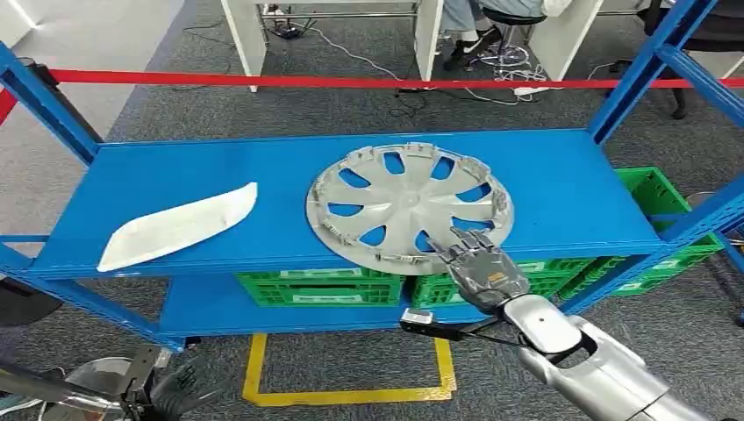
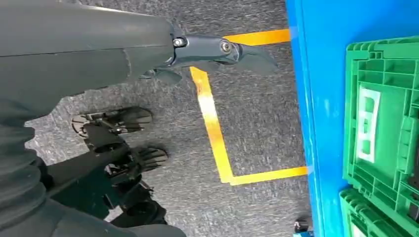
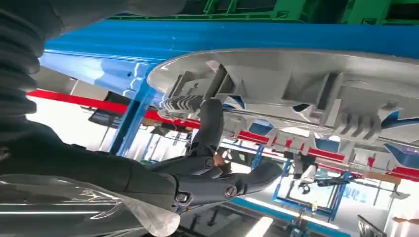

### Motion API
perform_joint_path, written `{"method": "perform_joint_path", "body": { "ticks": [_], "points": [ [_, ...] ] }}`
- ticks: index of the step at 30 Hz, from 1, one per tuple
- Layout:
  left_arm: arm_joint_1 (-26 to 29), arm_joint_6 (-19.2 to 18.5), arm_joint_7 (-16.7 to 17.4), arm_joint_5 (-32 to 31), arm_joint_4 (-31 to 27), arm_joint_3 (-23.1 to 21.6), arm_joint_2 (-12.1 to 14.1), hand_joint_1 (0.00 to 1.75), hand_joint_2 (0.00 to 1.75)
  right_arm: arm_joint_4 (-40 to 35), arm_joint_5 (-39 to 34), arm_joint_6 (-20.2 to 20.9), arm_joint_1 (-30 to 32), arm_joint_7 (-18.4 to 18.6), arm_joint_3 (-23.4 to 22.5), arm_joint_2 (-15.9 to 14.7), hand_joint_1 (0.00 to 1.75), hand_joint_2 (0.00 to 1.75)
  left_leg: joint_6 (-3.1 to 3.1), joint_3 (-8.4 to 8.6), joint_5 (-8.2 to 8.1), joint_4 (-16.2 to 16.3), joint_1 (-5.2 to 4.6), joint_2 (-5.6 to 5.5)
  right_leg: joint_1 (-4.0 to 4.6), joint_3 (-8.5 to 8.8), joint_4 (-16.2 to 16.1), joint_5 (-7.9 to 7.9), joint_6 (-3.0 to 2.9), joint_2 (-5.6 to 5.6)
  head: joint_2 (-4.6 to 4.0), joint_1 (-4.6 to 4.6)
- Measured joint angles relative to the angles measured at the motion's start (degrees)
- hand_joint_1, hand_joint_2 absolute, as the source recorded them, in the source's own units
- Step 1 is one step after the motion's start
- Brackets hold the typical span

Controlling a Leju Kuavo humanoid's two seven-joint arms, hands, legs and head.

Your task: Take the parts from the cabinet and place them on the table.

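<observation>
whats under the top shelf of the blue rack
Green crates sit on the lower blue shelf, beneath the top shelf. Their contents are hidden by the top shelf and the right hand.

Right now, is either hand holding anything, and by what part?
Right hand reaches the hubcap's near rim, a finger touching the edge; a closed grip cannot be told. Left hand hangs low, holding nothing.

The right hand (image 1: 478,267) hides the hubcap's (image 1: 408,197) near rim (grip unclear).
</observation>
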Motion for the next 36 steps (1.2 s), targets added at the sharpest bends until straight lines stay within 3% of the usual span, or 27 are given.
{"method": "perform_joint_path", "body": {
  "ticks": [22,36],
  "points": [
    [0.74,-0.07,0.33,-0.66,0.04,1.25,0.09,0.0,1.75,-8.41,1.64,-1.84,1.38,1.14,-2.75,-0.61,0.0,1.75,0.0,0.0,0.0,0.0,0.0,0.0,0.0,-0.01,0.0,0.0,0.0,0.0,0.0,0.0],
    [0.75,-0.66,1.18,-1.62,-0.39,1.51,0.09,0.0,1.75,-4.85,-1.81,2.12,1.26,-0.94,-1.29,-1.09,0.0,1.75,0.0,-0.01,0.0,0.0,0.0,0.0,0.0,-0.02,0.0,0.0,0.0,0.0,0.0,0.0]
  ]
}}
